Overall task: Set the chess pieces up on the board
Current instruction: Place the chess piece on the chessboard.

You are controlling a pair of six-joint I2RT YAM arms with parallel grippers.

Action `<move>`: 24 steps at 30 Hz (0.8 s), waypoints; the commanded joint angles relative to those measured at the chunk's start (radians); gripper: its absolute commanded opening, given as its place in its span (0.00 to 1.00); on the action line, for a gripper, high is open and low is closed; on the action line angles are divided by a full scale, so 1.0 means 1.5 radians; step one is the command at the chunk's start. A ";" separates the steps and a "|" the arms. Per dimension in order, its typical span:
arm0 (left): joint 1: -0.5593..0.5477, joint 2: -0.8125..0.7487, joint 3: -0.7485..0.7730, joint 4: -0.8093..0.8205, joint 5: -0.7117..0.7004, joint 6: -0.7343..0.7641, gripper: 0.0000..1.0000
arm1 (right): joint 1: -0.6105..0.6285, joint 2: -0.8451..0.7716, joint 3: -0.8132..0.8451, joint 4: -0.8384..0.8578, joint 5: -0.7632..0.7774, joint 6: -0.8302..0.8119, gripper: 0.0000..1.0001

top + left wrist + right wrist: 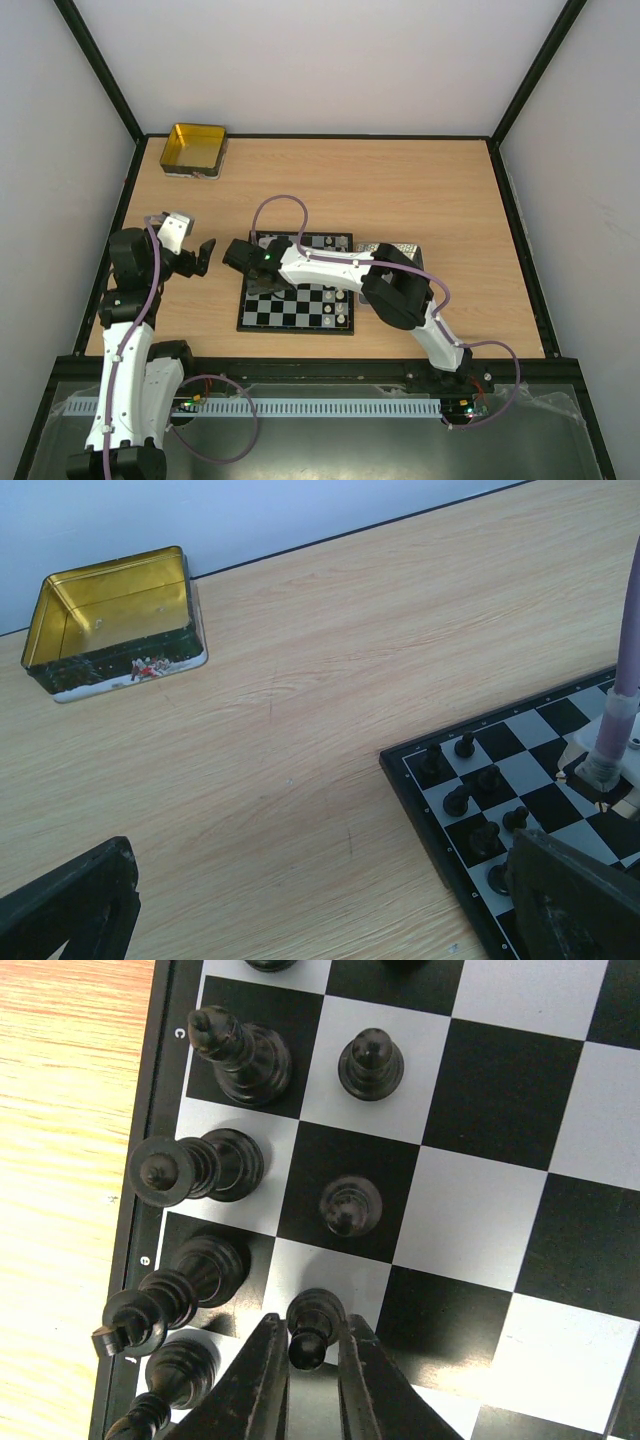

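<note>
The right gripper (306, 1348) reached across the board (243, 312); its jaws looked pinched on a black pawn (314, 1320) standing upright between them, beside the board's left-edge row; the left gripper (197, 257) hung wide open, empty, over the desk (400, 190)

The right arm reaches from the near right corner across the board (295, 327), its claw (238, 255) low over the board's left side. A few chess pieces (339, 318) dot the squares, too small to tell apart. The left claw (203, 258) hangs over bare table (400, 180) just left of the board, jaws parted. A gold tin (195, 150) sits far left; a grey tray (405, 247) shows behind the right arm.
</note>
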 commanded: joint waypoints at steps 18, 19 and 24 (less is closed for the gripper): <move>0.003 -0.004 -0.012 0.010 0.005 0.006 0.99 | -0.003 -0.046 0.013 -0.025 0.029 -0.003 0.17; 0.003 -0.004 -0.012 0.010 0.005 0.006 0.99 | -0.003 -0.055 0.009 -0.026 0.034 -0.004 0.17; 0.003 -0.004 -0.012 0.010 0.002 0.006 0.99 | -0.005 -0.108 -0.018 -0.033 0.049 0.004 0.17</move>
